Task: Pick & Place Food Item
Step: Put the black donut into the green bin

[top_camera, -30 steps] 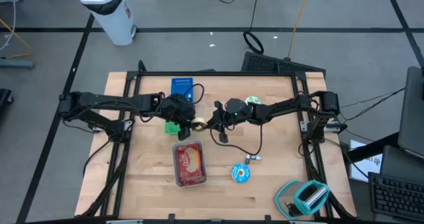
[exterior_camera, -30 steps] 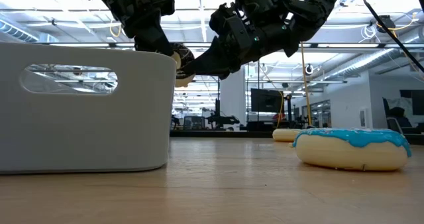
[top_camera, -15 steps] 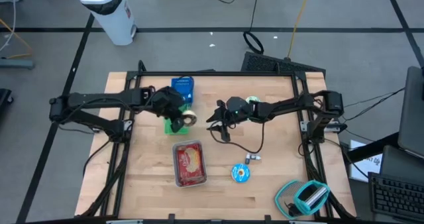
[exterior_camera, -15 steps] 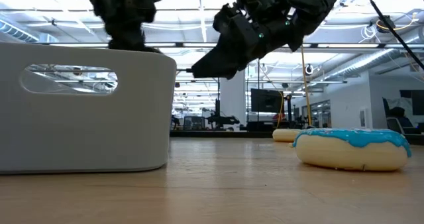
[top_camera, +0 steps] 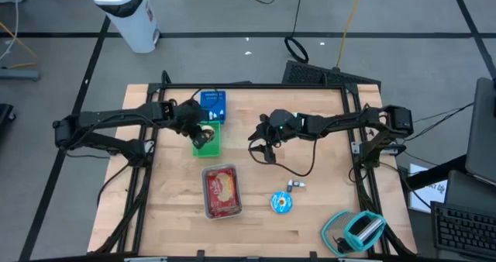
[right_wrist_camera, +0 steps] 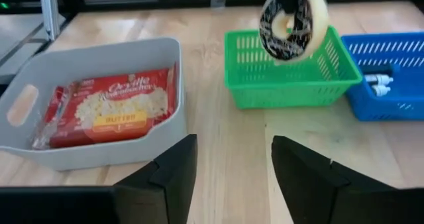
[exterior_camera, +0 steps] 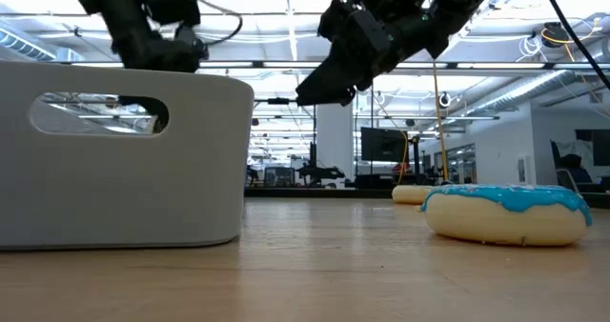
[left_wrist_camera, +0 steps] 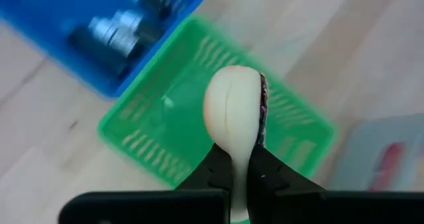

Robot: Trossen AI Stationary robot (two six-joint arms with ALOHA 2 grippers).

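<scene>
A chocolate-frosted donut (right_wrist_camera: 295, 15) hangs over the green basket (right_wrist_camera: 291, 78), with my left gripper (top_camera: 203, 134) shut on it. In the left wrist view the donut (left_wrist_camera: 233, 114) shows edge-on above the basket (left_wrist_camera: 152, 111). My right gripper (right_wrist_camera: 232, 177) stands open and holds nothing. It is right of the basket in the high view (top_camera: 260, 144), pointing at the basket. A blue-frosted donut (top_camera: 281, 202) lies flat on the table near the front. My left gripper pinches the upper part of the donut's ring (left_wrist_camera: 238, 151) between its two fingers (left_wrist_camera: 222, 171), one on the frosted face and one on the plain face. The fingers point down from above. The donut hangs on edge below them, clear of the basket.
A grey tray (top_camera: 208, 204) with a popcorn packet (right_wrist_camera: 122, 108) stands near the front, before the basket. A blue bin (top_camera: 213, 105) with metal parts sits behind the basket. A teal tape dispenser (top_camera: 358, 229) lies at the front right. A pale donut (exterior_camera: 415, 193) lies farther back.
Both grippers were at the chocolate donut a second ago. My left gripper has shut on it and carried it toward the table's left, over the green basket. My right gripper has let go, opened and drawn back a little toward the right.
</scene>
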